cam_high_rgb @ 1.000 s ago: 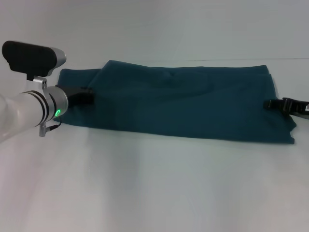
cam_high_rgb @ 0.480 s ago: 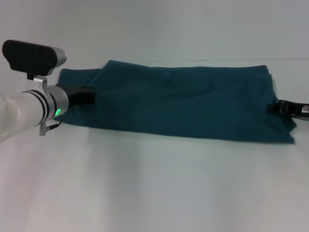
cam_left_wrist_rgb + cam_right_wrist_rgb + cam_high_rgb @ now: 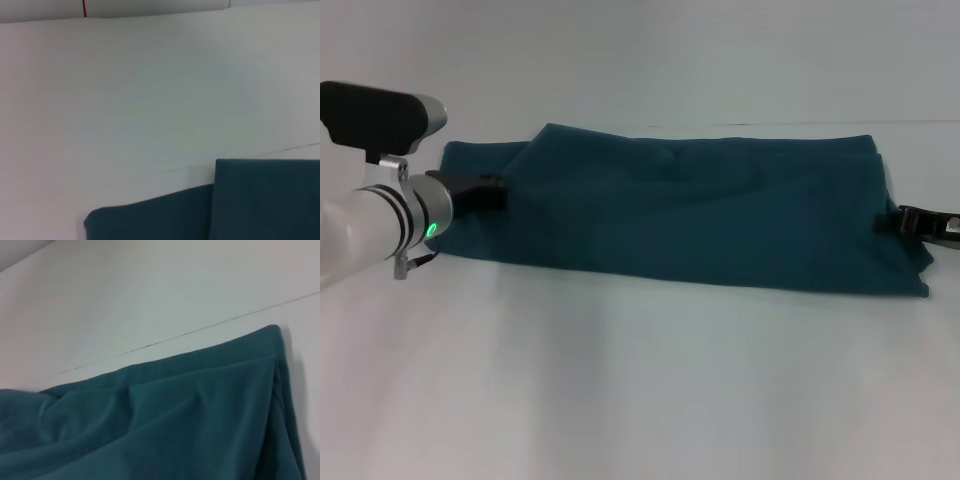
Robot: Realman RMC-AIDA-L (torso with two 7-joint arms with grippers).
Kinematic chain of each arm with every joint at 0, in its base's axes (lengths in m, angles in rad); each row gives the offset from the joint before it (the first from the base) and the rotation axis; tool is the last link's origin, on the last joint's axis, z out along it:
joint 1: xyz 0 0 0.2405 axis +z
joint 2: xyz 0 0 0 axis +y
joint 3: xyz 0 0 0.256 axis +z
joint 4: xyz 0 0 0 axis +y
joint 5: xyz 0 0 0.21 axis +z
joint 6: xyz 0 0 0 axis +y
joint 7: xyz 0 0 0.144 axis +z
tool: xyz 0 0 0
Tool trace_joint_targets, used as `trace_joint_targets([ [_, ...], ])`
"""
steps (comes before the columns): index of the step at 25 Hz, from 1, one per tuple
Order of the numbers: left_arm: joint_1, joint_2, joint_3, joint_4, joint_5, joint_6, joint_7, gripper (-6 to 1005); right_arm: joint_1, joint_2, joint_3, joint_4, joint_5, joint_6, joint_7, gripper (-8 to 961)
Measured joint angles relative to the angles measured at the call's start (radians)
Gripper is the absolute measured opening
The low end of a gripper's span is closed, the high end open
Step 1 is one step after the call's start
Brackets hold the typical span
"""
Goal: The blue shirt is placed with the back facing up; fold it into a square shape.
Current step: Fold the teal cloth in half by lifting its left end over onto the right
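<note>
The blue shirt (image 3: pixel 700 215) lies flat on the white table (image 3: pixel 640 390), folded into a long band that runs across the far half of the surface from the robot's left to its right, plain side up with a few soft creases near the middle. The left gripper (image 3: pixel 488 192) sits low at the shirt's left end, its dark tip resting on the cloth just inside the edge, with the silver wrist and its green light behind it; from where I stand I cannot tell whether its fingers are parted or pinched on the fabric, since only a dark block shows against the dark cloth. The right gripper (image 3: pixel 900 222) reaches in from the right side and meets the shirt's right edge about halfway down; it looks to be touching the hem, though whether it has hold of it I cannot tell. The left wrist view shows a corner of the shirt (image 3: pixel 240 205) with one layer overlapping another, against bare table. The right wrist view looks along the shirt's (image 3: pixel 175 420) rumpled top layer to a rounded far corner.
</note>
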Motion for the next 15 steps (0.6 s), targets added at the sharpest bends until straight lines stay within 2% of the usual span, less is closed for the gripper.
trace_joint_targets([
  [15, 0.019, -0.002, 0.0, 0.019, 0.0, 0.002, 0.0, 90, 0.0, 0.002, -0.001, 0.0, 0.0, 0.003, 0.001, 10],
])
